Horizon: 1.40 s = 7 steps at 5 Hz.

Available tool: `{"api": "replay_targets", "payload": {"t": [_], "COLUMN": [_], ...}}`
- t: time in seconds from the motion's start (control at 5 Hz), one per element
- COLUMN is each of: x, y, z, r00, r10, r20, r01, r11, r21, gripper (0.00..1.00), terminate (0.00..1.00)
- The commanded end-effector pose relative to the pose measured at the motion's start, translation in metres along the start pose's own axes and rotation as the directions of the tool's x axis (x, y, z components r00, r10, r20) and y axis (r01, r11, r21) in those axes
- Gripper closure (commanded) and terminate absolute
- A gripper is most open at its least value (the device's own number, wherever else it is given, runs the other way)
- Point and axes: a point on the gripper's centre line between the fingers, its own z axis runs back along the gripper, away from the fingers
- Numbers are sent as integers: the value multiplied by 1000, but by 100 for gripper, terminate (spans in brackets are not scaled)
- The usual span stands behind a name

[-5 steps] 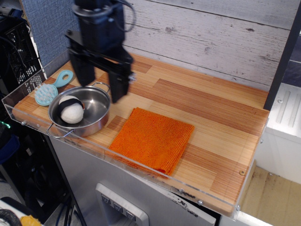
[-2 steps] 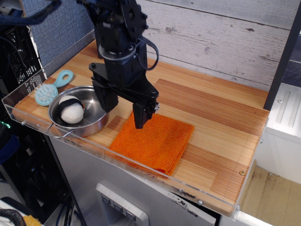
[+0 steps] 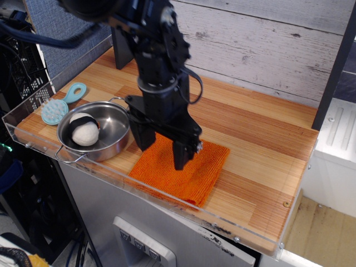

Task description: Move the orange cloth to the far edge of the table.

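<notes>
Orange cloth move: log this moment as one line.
gripper: open, down over cloth | orange ribbed square cloth: flat, near front rim, ungrasped | striped wood table: far edge unreached

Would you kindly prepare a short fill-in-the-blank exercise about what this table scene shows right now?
1. The black pincer is directly above the bright ____ ribbed cloth.
2. The round steel pan holds a black-and-white ____.
3. The light blue plastic brush lies to the ____ of the pan in the picture.
4. The cloth lies at the table's ____ edge, beside the clear acrylic rim.

Missing words: orange; ball; left; near
</notes>
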Motion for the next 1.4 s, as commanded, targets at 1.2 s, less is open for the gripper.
{"api": "replay_targets", "payload": {"t": [1.2], "x": [44], "y": [16], "z": [-59], "r00": [996], "r10": [-89], "r20": [-22], "r01": [89], "r11": [996], "r21": [11], "gripper": [0], "terminate": [0]}}
